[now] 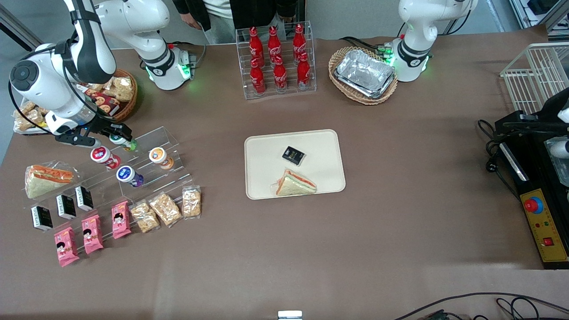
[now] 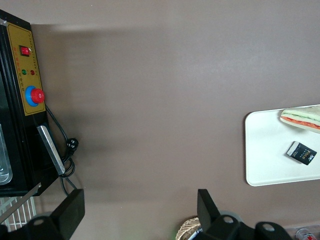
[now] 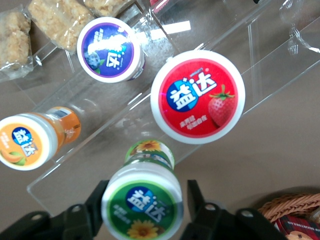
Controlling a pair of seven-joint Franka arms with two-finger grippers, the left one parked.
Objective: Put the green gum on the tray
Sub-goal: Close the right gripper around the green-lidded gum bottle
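The claw (image 3: 142,202) is straddling the green gum (image 3: 143,202) on the clear acrylic display stand (image 1: 151,166), its fingers (image 3: 97,202) sitting spread on either flank of the canister; whether the pads are already pressing the body cannot be told, so this looks like the grasping step just before the squeeze. In the front view the claw (image 1: 116,133) is hanging over the stand's uppermost shelf, toward the working arm's end of the surface (image 1: 284,249). The next move probably calls for closing firmly, lifting straight off the shelf without bumping the neighbours, then carrying across to the cream tray (image 1: 262,146), which is well apart and already bearing a wrapped sandwich (image 1: 295,183) and a small black packet (image 1: 293,155).

The gum's white lid is showing a green label with blue Chinese characters and a sunflower. Just beside it, the red-lidded canister (image 3: 198,97) is reading "益达" with a strawberry; the purple canister (image 3: 108,49) and the orange canister (image 3: 35,140) are lying near.
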